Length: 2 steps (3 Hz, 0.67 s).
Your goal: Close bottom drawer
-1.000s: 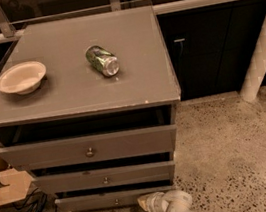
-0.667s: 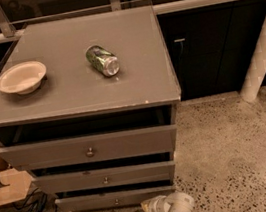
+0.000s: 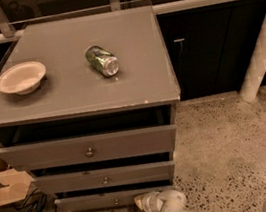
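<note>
I counted one grey cabinet (image 3: 70, 95) across the left and centre of the frame, with three drawers down its front: the top drawer (image 3: 129, 142), the middle drawer (image 3: 69, 182) and the bottom drawer (image 3: 88, 202), lowest, at bottom centre. There were three round knobs (image 3: 89, 152), one on each drawer front. On the cabinet's top were one white bowl (image 3: 21, 78) at upper left and one can (image 3: 101, 60) near upper centre. I had one gripper (image 3: 141, 203), at bottom centre, just beside the bottom drawer's right end. One white pillar (image 3: 261, 56) stood at the right edge.

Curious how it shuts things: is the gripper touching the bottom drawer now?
Cannot tell. The camera view shows the gripper beside the bottom drawer; neither contact nor gap is plain.
</note>
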Motion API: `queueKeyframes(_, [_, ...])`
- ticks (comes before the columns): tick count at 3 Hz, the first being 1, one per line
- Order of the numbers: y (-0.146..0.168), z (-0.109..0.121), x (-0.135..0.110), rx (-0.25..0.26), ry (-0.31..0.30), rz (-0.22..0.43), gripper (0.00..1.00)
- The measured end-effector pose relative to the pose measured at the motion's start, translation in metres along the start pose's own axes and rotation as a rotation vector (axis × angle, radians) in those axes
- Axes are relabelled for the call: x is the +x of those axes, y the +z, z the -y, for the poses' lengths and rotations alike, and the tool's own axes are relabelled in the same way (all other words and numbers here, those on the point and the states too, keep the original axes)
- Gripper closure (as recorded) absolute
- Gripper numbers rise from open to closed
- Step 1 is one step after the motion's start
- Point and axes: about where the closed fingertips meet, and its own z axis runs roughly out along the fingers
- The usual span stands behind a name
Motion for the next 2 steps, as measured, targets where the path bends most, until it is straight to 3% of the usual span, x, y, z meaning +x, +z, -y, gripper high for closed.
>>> queueKeyframes(2, [0.0061,-0.0013,-0.0047,0.001,-0.018,0.022,1.00])
